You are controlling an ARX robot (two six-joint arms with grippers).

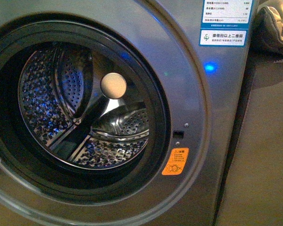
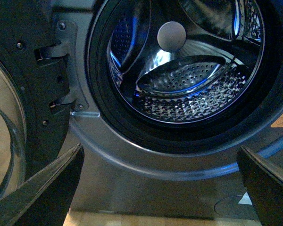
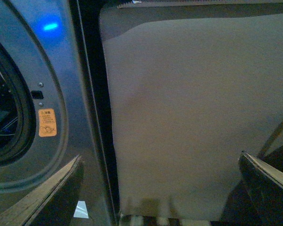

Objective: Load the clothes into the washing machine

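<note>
Pale wooden flooring (image 2: 132,219) runs along the foot of the washing machine (image 1: 188,94), which fills the front view, with neither arm showing there.

Nearest the left wrist camera, the left gripper (image 2: 159,149) hangs in front of the porthole, low down, with its two dark fingers (image 2: 47,188) spread wide and nothing between them. The right gripper (image 3: 160,155) is spread just as wide and also holds nothing. It faces the seam where the machine's grey side meets a flat beige panel (image 3: 188,117).

Beyond the left gripper, the round door (image 2: 19,94) stands swung open on its hinge (image 2: 61,47), and its glass bowl (image 2: 4,155) is turned toward the camera. On the grey front, just beside the black porthole rim (image 1: 158,94), sit a small latch slot (image 1: 178,134) and below it the orange warning sticker (image 1: 175,161). Higher up glows the blue light (image 1: 209,67), with the blue-white label (image 1: 224,21) above it. A beige-olive cloth (image 1: 273,23) lies bunched at the upper right, past the machine's edge.

Deeper in, the perforated steel drum (image 1: 52,94) shows bare metal lit with blue glints. Its raised paddles (image 1: 122,122) meet at a pale round hub (image 1: 113,85) on the back wall.
</note>
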